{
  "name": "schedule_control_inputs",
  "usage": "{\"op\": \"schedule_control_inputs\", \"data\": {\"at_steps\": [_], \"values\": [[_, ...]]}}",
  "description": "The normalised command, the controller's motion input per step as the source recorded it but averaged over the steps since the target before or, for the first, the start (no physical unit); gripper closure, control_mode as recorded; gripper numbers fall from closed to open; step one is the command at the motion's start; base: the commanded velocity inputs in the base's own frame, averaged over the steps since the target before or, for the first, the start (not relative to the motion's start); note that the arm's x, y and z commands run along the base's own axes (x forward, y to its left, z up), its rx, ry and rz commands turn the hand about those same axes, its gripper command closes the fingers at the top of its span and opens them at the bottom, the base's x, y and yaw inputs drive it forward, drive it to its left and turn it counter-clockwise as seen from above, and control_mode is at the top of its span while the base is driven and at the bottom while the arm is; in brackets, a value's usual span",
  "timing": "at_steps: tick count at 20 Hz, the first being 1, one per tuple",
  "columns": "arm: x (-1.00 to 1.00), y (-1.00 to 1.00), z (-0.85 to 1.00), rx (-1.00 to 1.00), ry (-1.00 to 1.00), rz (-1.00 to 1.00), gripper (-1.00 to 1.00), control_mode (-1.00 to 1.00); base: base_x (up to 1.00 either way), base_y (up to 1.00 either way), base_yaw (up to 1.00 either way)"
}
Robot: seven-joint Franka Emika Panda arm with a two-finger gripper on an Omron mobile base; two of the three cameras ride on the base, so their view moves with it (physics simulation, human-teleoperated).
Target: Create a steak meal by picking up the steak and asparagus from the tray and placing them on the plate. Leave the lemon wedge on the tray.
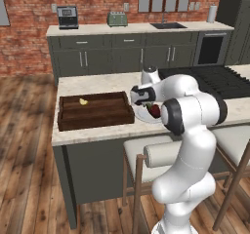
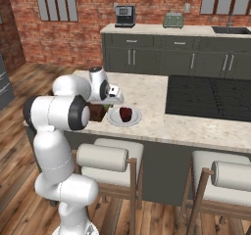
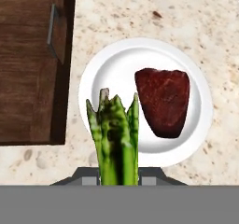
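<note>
In the hand view the asparagus [image 3: 114, 139] stands closest to the camera. It is a small bunch of bright green stalks that rises from the bottom edge, and the fingers are closed on its lower end, so it is held between them. The fingers themselves are visible on either side of the stalks. The tips of the asparagus are over the left half of the plate [image 3: 112, 69], and I cannot tell if they touch it.

On the right half of the plate lies the steak [image 3: 163, 101], a dark red-brown piece with a rounded lower end. It is flat on the white plate and apart from the asparagus. The plate rests on the pale speckled surface [image 3: 210, 27].

Just beside the plate, on its left in the hand view, is the end wall of the dark wooden tray [image 3: 28, 64], with a metal handle on it. The tray and the plate are near but they do not touch.

In the left base view the gripper [image 1: 146, 103] hangs over the plate [image 1: 142, 114], just right of the tray [image 1: 95, 117]. The lemon wedge [image 1: 83, 101] lies inside the tray near its far left corner, well apart from the plate. In the right base view the steak [image 2: 126, 113] sits on the plate [image 2: 133, 122] in front of the hand.

Set in the surface is a dark cooktop [image 2: 211, 98], and behind it are grey cabinets [image 1: 122, 57] along a brick wall [image 1: 24, 38].
</note>
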Motion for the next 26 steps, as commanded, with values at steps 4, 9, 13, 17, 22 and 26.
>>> {"op": "schedule_control_inputs", "data": {"at_steps": [4, 9, 13, 17, 22, 26], "values": [[0.13, 0.00, -0.20, 0.00, 0.04, 0.04, 1.00, -1.00, 0.00, 0.00, 0.00], [0.14, -0.01, -0.20, 0.00, 0.06, 0.04, 1.00, -1.00, 0.00, 0.00, 0.00], [0.09, -0.01, -0.16, 0.00, 0.04, 0.03, 1.00, -1.00, 0.00, 0.00, 0.00], [0.09, -0.06, -0.15, 0.01, 0.02, 0.03, 1.00, -1.00, 0.00, 0.00, 0.00], [0.09, -0.14, -0.13, 0.02, 0.01, 0.02, 1.00, -1.00, 0.00, 0.00, 0.00], [0.15, -0.12, -0.17, 0.02, 0.00, 0.01, 1.00, -1.00, 0.00, 0.00, 0.00]]}}
